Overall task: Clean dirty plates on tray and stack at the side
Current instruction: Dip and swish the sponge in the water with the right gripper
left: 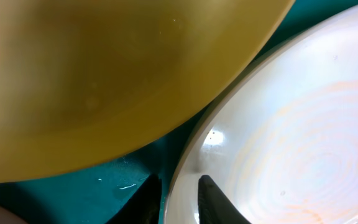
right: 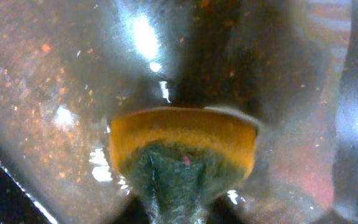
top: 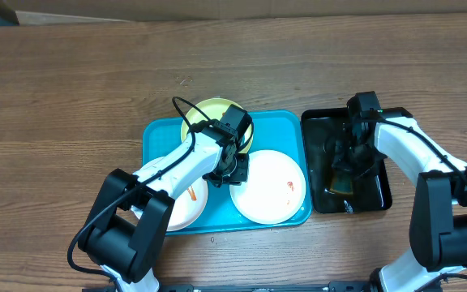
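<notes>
The turquoise tray (top: 154,134) holds three plates. The yellow-green plate (top: 205,113) is at the back, one white plate (top: 270,188) with orange smears is at the right, and another white plate (top: 181,207) is at the front left under my left arm. My left gripper (top: 238,168) straddles the left rim of the right white plate (left: 291,137) and is closing on it (left: 179,190), one finger inside, one over the tray floor (left: 92,193). The yellow-green plate (left: 104,74) looms close above. My right gripper (top: 345,166) is shut on a yellow-and-green sponge (right: 182,140) in the black tray.
The narrow black tray (top: 308,162) stands right of the turquoise tray, wet and glossy inside (right: 55,93). Bare wooden table (top: 71,97) surrounds both trays. Cardboard lines the far edge (top: 217,6).
</notes>
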Controlling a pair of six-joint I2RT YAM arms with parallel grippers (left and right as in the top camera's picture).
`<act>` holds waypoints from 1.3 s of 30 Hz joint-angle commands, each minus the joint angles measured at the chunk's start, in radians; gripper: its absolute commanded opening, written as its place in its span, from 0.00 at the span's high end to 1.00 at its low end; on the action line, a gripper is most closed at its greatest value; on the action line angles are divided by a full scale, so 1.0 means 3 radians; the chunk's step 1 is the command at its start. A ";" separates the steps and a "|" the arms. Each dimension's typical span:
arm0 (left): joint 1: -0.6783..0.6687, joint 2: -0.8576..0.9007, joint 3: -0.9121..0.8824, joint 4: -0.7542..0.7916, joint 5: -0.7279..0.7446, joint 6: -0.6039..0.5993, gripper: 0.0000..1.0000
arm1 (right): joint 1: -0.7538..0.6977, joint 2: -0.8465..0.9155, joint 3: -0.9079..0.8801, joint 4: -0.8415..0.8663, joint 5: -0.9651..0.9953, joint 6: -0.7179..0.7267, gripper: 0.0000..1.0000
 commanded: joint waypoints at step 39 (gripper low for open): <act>0.0094 0.0019 0.0008 -0.0088 -0.0153 -0.0518 0.96 | 0.0045 -0.0013 0.0865 -0.0950 0.0018 -0.0201 0.96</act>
